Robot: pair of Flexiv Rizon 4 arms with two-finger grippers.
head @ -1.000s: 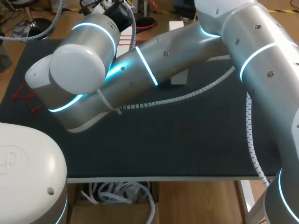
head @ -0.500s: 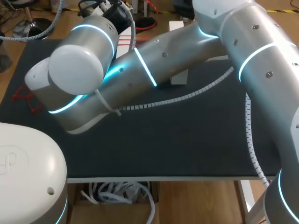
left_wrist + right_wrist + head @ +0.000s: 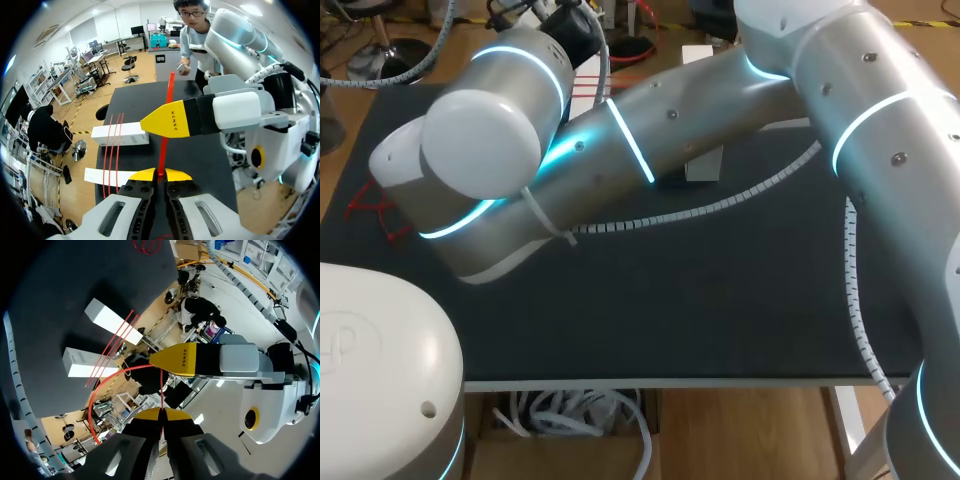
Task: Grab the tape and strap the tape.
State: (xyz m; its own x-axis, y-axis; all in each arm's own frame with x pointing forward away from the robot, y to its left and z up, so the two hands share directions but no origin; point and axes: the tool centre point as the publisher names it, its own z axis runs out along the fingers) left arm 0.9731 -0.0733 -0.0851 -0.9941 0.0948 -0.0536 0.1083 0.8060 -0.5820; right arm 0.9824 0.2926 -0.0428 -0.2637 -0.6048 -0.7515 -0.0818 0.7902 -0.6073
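Observation:
The tape is a thin red strap (image 3: 165, 135). In the left wrist view it rises from between my left gripper's (image 3: 160, 175) yellow tips, which are shut on it, and passes my right gripper's yellow finger (image 3: 170, 125) just ahead. In the right wrist view my right gripper (image 3: 161, 413) is shut on the same red strap (image 3: 102, 385), which bows out in a loop beside it; my left gripper's yellow finger (image 3: 182, 360) lies crosswise just ahead. In the head view both grippers are hidden behind my right arm (image 3: 620, 150).
More red straps (image 3: 112, 145) lie across two white blocks (image 3: 122, 134) (image 3: 102, 176) on the black table (image 3: 720, 300). One white block (image 3: 703, 165) shows under the arm. A red tangle (image 3: 370, 205) lies at the far left. A white ribbed cable (image 3: 720, 207) crosses the table.
Nothing has visibly changed.

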